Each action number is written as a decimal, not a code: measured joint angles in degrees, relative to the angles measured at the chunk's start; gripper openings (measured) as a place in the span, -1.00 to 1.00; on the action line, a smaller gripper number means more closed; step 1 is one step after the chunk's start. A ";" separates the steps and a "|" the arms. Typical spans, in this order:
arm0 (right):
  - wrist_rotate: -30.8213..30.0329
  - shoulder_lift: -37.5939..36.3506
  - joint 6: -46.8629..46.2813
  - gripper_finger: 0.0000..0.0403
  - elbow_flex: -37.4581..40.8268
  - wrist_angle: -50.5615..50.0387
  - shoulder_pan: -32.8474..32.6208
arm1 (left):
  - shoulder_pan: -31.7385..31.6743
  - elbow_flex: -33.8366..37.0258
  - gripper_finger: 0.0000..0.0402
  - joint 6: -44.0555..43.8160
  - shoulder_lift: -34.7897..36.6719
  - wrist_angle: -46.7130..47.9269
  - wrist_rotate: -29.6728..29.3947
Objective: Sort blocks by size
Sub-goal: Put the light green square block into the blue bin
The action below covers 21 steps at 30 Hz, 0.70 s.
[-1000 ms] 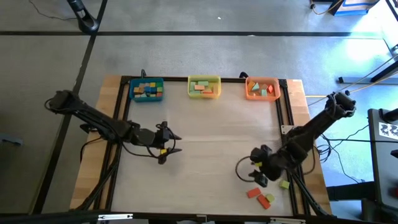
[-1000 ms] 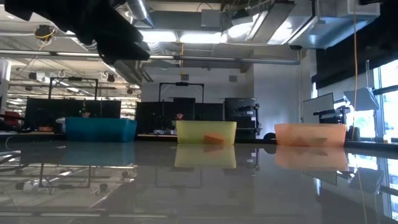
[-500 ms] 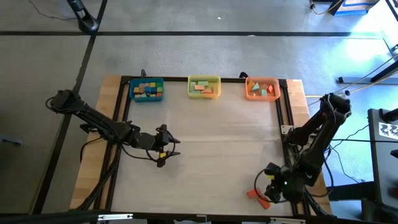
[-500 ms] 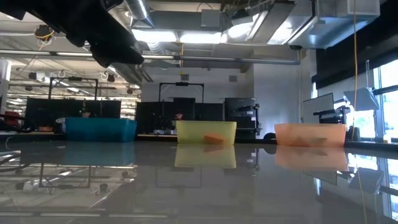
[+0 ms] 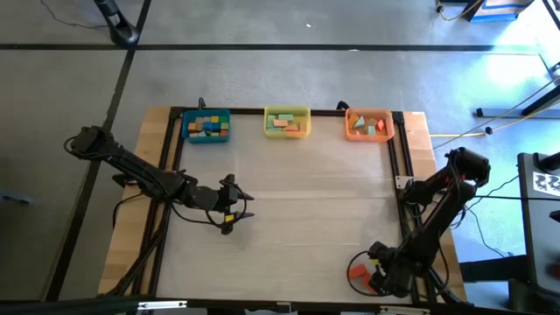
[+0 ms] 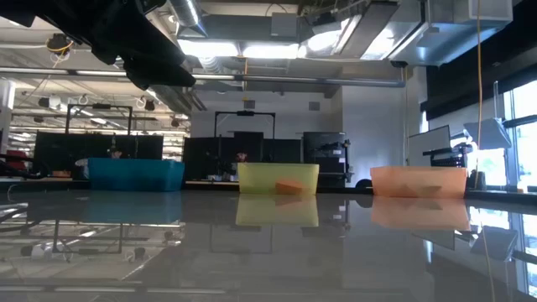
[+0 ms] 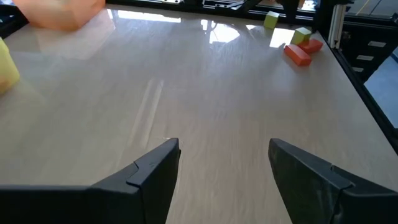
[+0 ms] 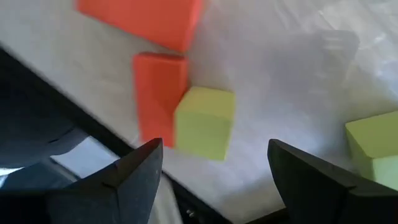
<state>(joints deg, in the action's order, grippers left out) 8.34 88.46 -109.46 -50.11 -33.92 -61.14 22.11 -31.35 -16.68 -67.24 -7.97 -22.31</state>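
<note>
A: High view first. I take the yellow bin (image 5: 287, 122) at the table's (image 5: 289, 219) far edge as my landmark. To its left I see the blue bin (image 5: 207, 126), holding sorted blocks. Nearer than that, left of the landmark, my left gripper (image 5: 242, 208) hovers above bare tabletop with its jaws apart and nothing between them.

B: And on the right?

A: Right of the landmark sits the orange bin (image 5: 368, 124), also with blocks inside. My right gripper (image 5: 365, 274) is at the near right corner, diagonally well away from the landmark, low over the loose blocks (image 5: 357, 272). Its jaws are spread wide too, holding nothing.

B: What does its wrist camera show?

A: Two orange blocks, one large (image 8: 144, 18), one narrower (image 8: 159, 90), with a yellow-green cube (image 8: 204, 122) touching the narrower one, and another yellow-green block (image 8: 373, 143) apart from them.
</note>
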 joint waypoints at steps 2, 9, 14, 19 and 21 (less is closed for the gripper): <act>0.26 1.37 -0.08 0.42 0.00 0.03 0.00 | 0.00 0.00 0.17 0.00 0.00 0.00 0.00; -1.21 2.82 0.14 0.35 0.00 -0.04 0.04 | -0.04 0.00 0.17 0.15 0.00 0.00 -0.02; -1.77 2.82 0.57 0.06 0.00 -1.30 0.04 | -0.02 0.00 0.17 0.19 0.00 0.02 -0.02; -1.81 2.80 1.74 -0.26 -0.01 -3.00 0.04 | -0.02 0.00 0.17 0.58 0.00 0.02 -0.04; -1.77 2.76 1.92 -0.35 -0.04 -3.66 0.04 | -0.02 0.00 0.17 0.64 0.00 0.02 -0.04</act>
<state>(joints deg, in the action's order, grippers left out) 6.57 91.22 -107.53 -50.15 -37.58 -61.10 22.09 -31.35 -16.04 -67.24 -7.94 -22.35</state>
